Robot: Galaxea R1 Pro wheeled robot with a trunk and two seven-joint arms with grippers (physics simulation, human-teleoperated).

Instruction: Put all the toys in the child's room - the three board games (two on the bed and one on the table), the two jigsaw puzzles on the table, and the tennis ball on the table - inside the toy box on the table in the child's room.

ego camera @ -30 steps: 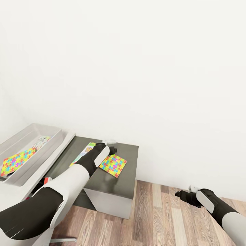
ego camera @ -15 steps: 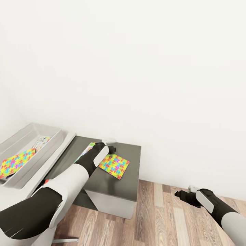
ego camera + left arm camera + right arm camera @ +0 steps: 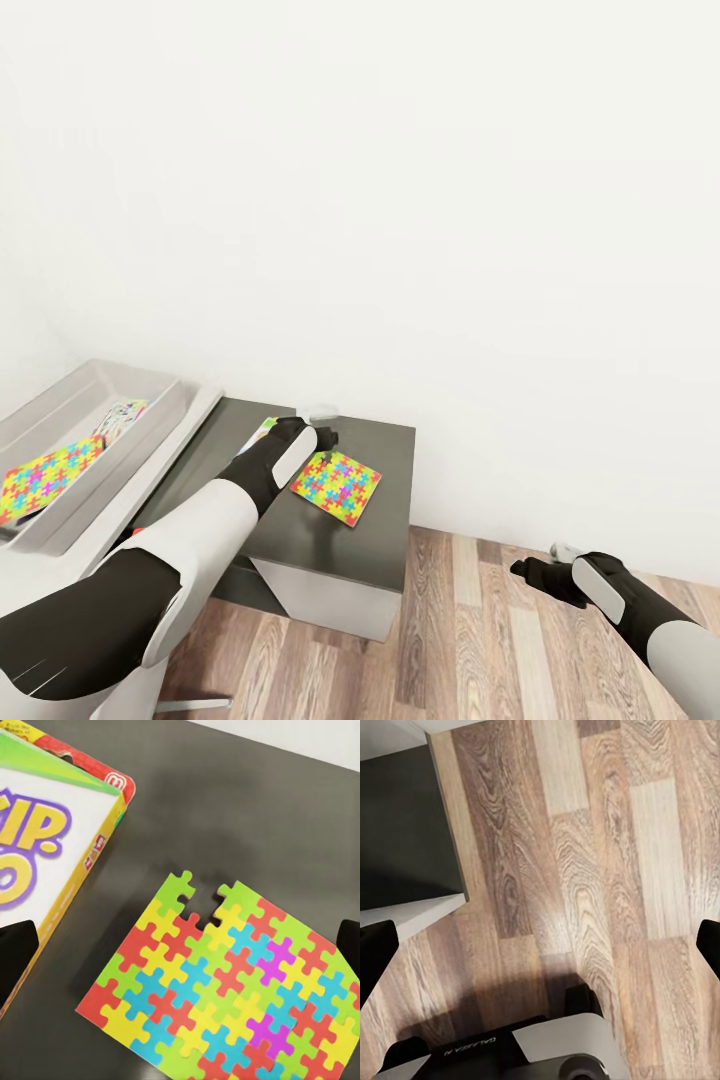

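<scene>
Wood floor (image 3: 480,640) nearest, right gripper (image 3: 535,577) idle above it, jaws wide, empty. On the table (image 3: 370,520)'s dark side unit, left gripper (image 3: 322,437) hovers open, empty, directly over the jigsaw puzzle (image 3: 337,486) near the right edge; board game (image 3: 52,840) alongside. Toy box (image 3: 150,420) farther left.

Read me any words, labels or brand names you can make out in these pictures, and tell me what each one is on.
"IP." in big yellow letters outlined in purple, cut off at the frame edge: cover of the board game on the dark side unit.
"GALAXEA", small and upside down: the robot's body above the wood floor.
Small red logo on the game's corner: too small to read.
</scene>
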